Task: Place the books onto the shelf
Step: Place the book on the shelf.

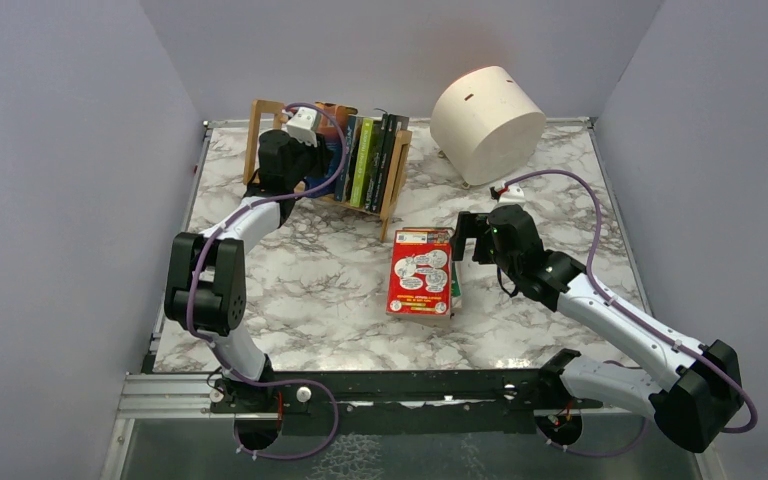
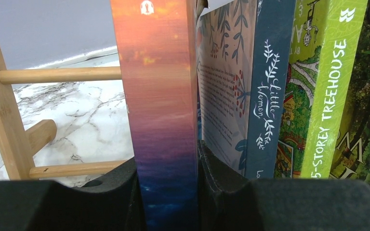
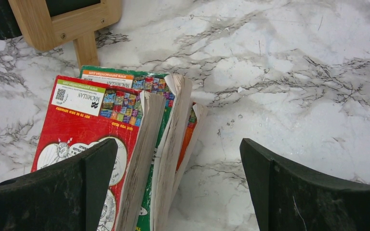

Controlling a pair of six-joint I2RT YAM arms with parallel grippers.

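Item: sunset-coloured book [image 2: 159, 96], pinched upright in the left gripper [image 2: 166, 187] jaws inside the shelf [image 2: 9, 120], left of Little Women [image 2: 270, 96]; you seat it square before releasing, while the right gripper [image 3: 178, 159] hangs spread wide over the red-topped stack [image 3: 86, 125] on the marble table [image 3: 294, 72].

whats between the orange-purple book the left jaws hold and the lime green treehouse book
In the left wrist view, the dark blue Little Women book stands there, its pale leafy cover facing the orange-purple book.
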